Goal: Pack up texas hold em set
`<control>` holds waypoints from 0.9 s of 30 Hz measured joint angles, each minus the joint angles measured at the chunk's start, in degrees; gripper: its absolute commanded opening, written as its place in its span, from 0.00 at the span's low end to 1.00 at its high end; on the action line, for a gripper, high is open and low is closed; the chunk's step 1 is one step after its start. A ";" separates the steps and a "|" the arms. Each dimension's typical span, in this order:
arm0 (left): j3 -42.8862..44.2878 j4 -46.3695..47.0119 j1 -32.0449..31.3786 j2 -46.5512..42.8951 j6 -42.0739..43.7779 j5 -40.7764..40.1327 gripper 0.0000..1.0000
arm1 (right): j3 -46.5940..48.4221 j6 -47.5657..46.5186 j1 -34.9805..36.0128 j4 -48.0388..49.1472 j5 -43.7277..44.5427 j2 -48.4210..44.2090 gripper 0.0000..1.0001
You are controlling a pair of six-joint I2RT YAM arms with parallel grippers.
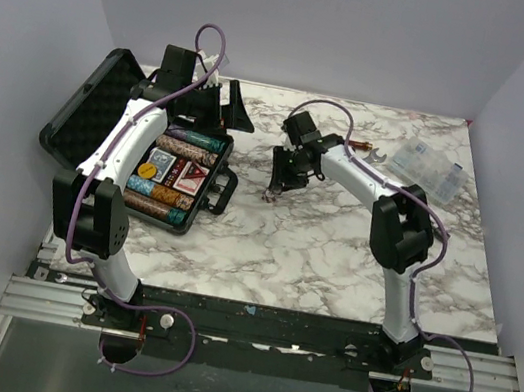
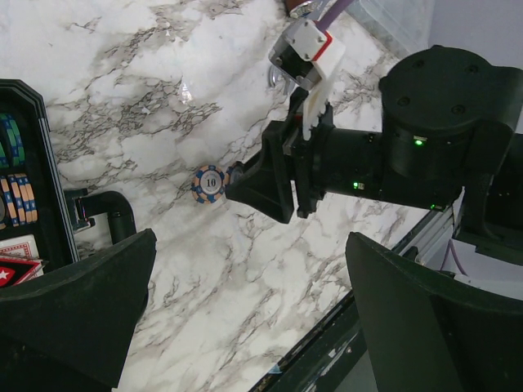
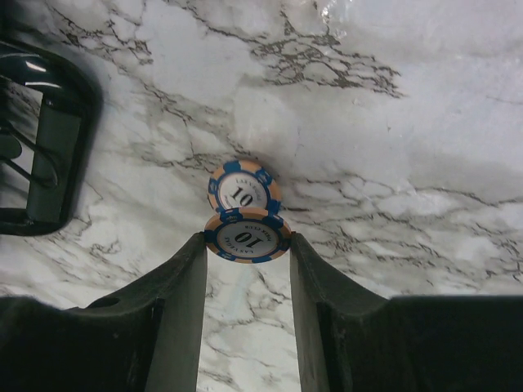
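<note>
Pale walls [image 1: 30, 13] close in a white marble counter [image 1: 332, 259]. My right claw [image 3: 245, 242] pinches an orange-and-blue chip [image 3: 247, 233] marked 10 by its edges; a second chip [image 3: 243, 189] lies flat just beyond it. My left claw [image 2: 245, 327] hangs spread wide near the open black case [image 1: 88, 120] at the counter's left, which holds chip rows [image 1: 195, 142] and card decks [image 1: 187, 177].

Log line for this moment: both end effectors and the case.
right end effector: shut on poker chip | left end effector: open, empty | case: lid open, chip rows and card decks inside
</note>
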 measured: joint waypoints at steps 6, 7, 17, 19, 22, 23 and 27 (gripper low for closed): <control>0.00 0.00 0.00 0.00 0.00 0.02 0.99 | 4.85 0.11 0.31 -0.48 -0.04 4.68 0.32; 0.00 0.02 0.00 0.00 0.00 0.02 0.99 | 5.40 0.11 0.39 -0.48 -0.04 5.22 0.32; 0.00 0.02 0.00 0.00 0.00 0.02 0.99 | 7.63 0.04 1.09 -1.95 0.00 6.45 0.36; 0.00 0.00 0.00 0.00 -0.02 0.02 0.98 | 7.74 0.04 1.40 -2.16 0.02 6.45 0.37; 0.00 0.02 0.00 0.00 -0.02 0.02 0.99 | 7.74 0.02 1.75 -2.51 0.02 6.47 0.37; 0.00 0.02 0.00 0.00 -0.02 0.02 0.98 | 7.76 0.02 1.75 -2.67 0.02 6.47 0.37; 0.00 0.02 0.00 0.00 -0.02 0.02 0.99 | 7.78 0.02 1.99 -3.10 0.04 6.56 0.39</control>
